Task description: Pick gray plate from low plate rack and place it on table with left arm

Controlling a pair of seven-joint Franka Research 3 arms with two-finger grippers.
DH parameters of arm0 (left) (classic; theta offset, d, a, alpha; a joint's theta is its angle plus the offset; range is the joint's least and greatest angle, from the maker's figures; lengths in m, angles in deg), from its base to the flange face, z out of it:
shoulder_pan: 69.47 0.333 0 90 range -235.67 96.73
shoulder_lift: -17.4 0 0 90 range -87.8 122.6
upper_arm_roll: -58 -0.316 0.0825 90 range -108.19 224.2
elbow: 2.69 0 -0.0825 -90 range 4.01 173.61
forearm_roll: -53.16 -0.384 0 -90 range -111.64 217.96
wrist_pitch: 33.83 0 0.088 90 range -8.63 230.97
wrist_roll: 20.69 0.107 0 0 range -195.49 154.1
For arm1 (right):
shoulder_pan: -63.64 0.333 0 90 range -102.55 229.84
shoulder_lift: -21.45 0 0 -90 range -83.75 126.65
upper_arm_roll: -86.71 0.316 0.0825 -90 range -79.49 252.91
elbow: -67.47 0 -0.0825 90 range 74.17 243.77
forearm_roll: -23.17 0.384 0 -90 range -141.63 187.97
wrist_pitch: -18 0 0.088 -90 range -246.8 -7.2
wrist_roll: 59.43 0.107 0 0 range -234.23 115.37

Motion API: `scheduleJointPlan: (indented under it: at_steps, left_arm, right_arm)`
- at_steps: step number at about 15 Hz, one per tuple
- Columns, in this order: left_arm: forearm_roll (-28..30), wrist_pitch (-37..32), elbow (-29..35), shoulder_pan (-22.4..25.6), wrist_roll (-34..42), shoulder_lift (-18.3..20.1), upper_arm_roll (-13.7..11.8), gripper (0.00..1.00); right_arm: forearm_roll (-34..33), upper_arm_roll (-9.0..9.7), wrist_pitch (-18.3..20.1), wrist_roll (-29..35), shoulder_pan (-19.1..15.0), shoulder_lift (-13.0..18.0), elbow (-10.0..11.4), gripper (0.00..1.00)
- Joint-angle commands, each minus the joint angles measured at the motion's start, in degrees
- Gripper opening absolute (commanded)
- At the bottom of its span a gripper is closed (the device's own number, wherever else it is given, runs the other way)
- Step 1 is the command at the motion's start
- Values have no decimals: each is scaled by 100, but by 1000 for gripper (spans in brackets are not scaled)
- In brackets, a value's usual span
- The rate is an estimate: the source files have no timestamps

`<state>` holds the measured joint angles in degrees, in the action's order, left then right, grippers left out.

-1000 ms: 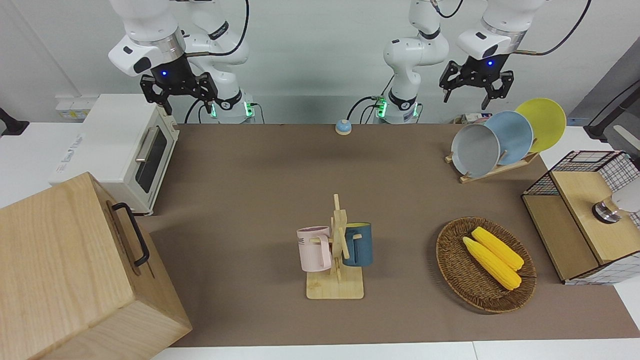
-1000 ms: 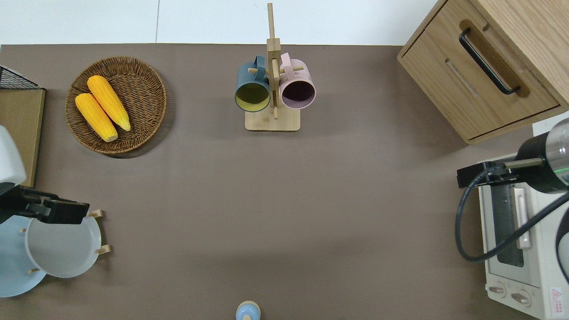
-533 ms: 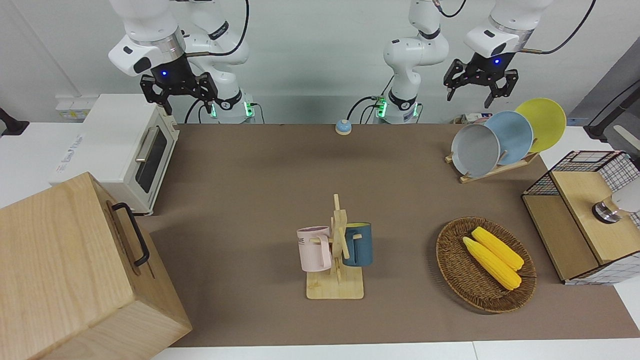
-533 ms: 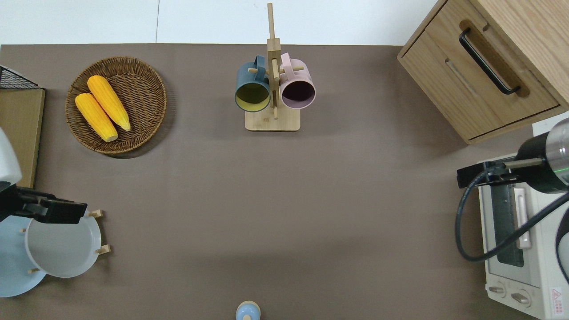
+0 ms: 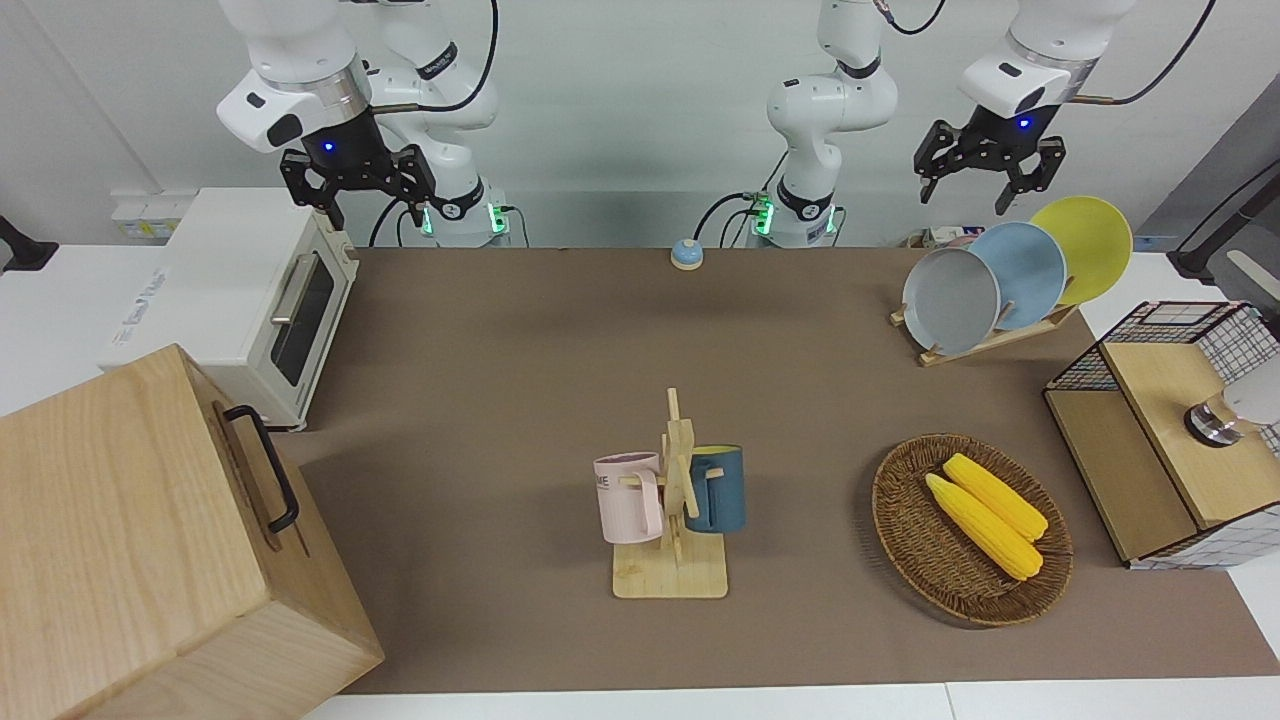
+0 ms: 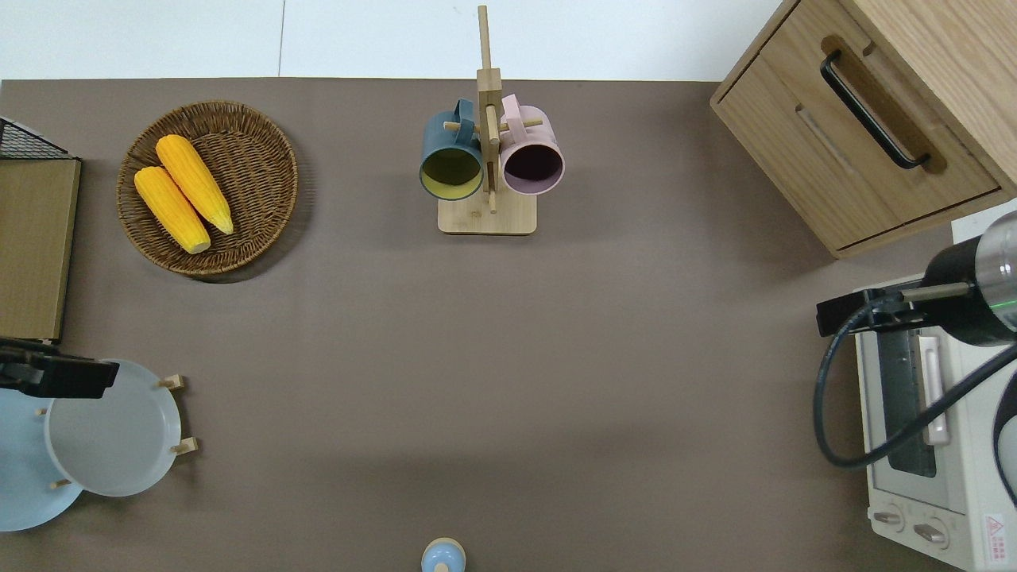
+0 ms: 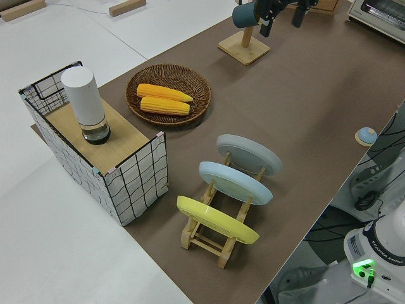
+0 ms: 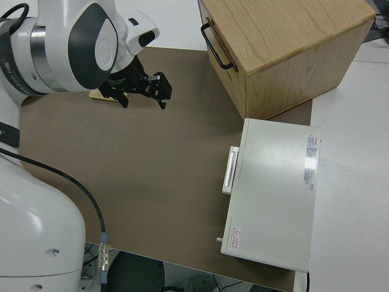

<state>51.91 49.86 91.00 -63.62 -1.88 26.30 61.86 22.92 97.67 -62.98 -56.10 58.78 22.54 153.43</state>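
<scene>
The gray plate [image 5: 950, 300] leans in the low plate rack [image 5: 1000, 338], in the slot toward the table's middle. It also shows in the overhead view [image 6: 111, 441] and the left side view [image 7: 249, 154]. The rack [image 7: 209, 237] stands on the table [image 5: 520, 350] near the robots, at the left arm's end. My left gripper [image 5: 975, 190] is open and empty, up in the air. In the overhead view it [image 6: 59, 378] is over the gray plate's rim that is farther from the robots, partly cut off by the picture's edge. My right gripper [image 5: 365, 200] is parked and open.
A light blue plate [image 5: 1025, 275] and a yellow plate [image 5: 1085, 245] share the rack. A wicker basket [image 5: 905, 520] with corn, a mug tree [image 5: 675, 500], a wire crate [image 5: 1170, 440], a toaster oven [image 5: 240, 300], a wooden cabinet [image 5: 140, 540] and a blue bell [image 5: 686, 254] stand around.
My left gripper has moved toward the left arm's end of the table, so less of it covers the gray plate in the overhead view. The plates and the right arm are unchanged.
</scene>
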Motion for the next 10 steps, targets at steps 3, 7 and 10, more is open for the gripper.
scheduleJointPlan:
  at_steps: [3, 7, 10]
  left_arm:
    - [-112, 568, 649, 40, 552, 94, -578, 991]
    - [-112, 1358, 1352, 57, 658, 138, -781, 991]
    - [-112, 2158, 2230, 109, 658, 427, -825, 991]
  right_arm:
    - [43, 38, 83, -8, -41, 14, -35, 987]
    - [43, 38, 83, -8, -41, 14, -35, 990]
    - [43, 38, 83, 1, -41, 14, -35, 987]
